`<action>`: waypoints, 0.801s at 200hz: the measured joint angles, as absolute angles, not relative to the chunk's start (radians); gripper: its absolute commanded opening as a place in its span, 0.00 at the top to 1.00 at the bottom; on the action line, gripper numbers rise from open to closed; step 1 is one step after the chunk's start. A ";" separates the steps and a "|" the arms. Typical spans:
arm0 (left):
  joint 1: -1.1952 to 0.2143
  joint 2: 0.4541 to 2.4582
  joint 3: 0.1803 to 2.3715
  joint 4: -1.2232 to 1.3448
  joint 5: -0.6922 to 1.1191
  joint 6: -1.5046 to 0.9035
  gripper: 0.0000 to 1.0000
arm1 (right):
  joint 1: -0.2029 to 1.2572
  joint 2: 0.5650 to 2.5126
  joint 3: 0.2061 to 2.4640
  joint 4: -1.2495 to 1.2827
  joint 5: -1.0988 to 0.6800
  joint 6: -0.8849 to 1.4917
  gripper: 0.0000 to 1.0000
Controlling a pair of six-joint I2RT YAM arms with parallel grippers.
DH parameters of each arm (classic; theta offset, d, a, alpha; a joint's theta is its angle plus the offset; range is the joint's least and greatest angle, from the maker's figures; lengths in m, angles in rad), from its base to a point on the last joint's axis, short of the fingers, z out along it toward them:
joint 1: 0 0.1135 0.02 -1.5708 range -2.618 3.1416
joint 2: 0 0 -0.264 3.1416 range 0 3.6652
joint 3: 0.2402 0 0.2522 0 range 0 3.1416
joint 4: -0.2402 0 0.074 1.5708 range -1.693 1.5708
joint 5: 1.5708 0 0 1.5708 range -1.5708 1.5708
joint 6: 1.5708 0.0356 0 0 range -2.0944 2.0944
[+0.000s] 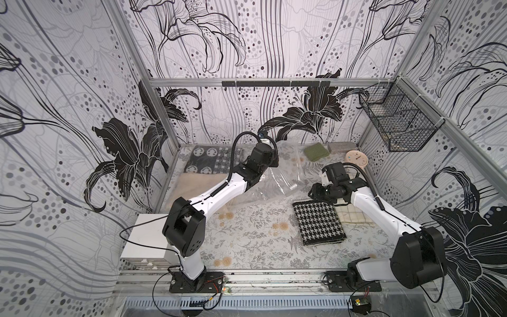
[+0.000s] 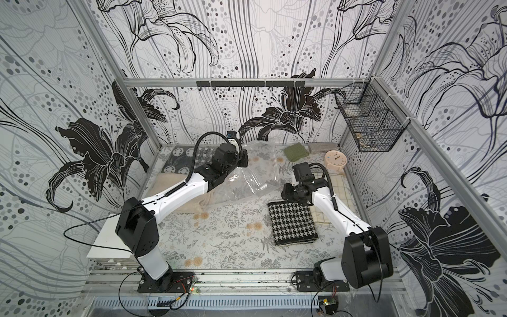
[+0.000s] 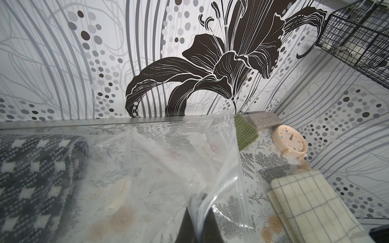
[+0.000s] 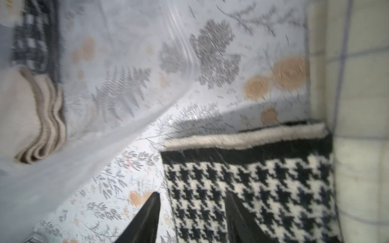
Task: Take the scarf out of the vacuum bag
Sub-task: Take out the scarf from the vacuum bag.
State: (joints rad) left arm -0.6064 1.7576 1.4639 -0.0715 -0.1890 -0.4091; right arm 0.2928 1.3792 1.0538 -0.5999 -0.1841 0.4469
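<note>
The vacuum bag (image 1: 277, 178) (image 2: 247, 175), clear and crinkly, lies across the back middle of the table. My left gripper (image 3: 197, 208) is shut on its lifted edge (image 3: 219, 168); in both top views the wrist hides the jaws. A white disc (image 3: 121, 195) shows through the plastic. The black-and-white houndstooth scarf (image 1: 318, 222) (image 2: 292, 223) lies folded on the table outside the bag. My right gripper (image 4: 192, 193) (image 1: 312, 192) hovers open over the scarf's far end (image 4: 263, 178), one finger above the tablecloth and one above the scarf.
A cream checked cloth (image 1: 348, 214) lies right of the scarf. A green cloth (image 1: 315, 151), grey block (image 1: 341, 147) and pink clock (image 1: 357, 158) stand at the back right. A dark patterned blanket (image 1: 211, 162) and a cream textile (image 1: 197, 184) lie at the back left. A wire basket (image 1: 397, 120) hangs on the right wall.
</note>
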 measured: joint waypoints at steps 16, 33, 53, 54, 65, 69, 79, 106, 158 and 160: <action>-0.611 1.769 1.462 -0.057 -0.175 -0.409 1.00 | 0.292 1.387 1.087 -0.566 -0.204 0.432 0.47; -0.617 1.785 1.462 -0.048 -0.165 -0.409 1.00 | 0.292 1.401 1.104 -0.512 -0.223 0.426 0.47; -0.623 1.800 1.462 -0.044 -0.154 -0.408 1.00 | 0.292 1.427 1.114 -0.454 -0.246 0.426 0.47; -0.623 1.800 1.462 -0.044 -0.153 -0.408 1.00 | 0.292 1.430 1.116 -0.452 -0.247 0.426 0.47; -0.623 1.805 1.462 -0.044 -0.151 -0.408 1.00 | 0.292 1.452 1.130 -0.430 -0.252 0.426 0.47; -0.624 1.806 1.462 -0.044 -0.150 -0.408 1.00 | 0.292 1.462 1.137 -0.423 -0.255 0.426 0.47; -0.624 1.806 1.462 -0.044 -0.150 -0.408 1.00 | 0.292 1.486 1.157 -0.402 -0.263 0.426 0.47; -0.627 1.807 1.462 -0.044 -0.149 -0.408 1.00 | 0.292 1.551 1.196 -0.341 -0.301 0.430 0.48; -0.636 1.825 1.462 -0.046 -0.149 -0.410 1.00 | 0.292 1.684 1.209 -0.246 -0.406 0.456 0.48; -0.636 1.826 1.462 -0.046 -0.149 -0.410 1.00 | 0.292 1.687 1.209 -0.245 -0.409 0.456 0.48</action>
State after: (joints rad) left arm -0.6365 1.8259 1.4620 -0.0456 -0.1486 -0.4095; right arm 0.2916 1.6875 1.2091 -0.2447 -0.4091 0.4561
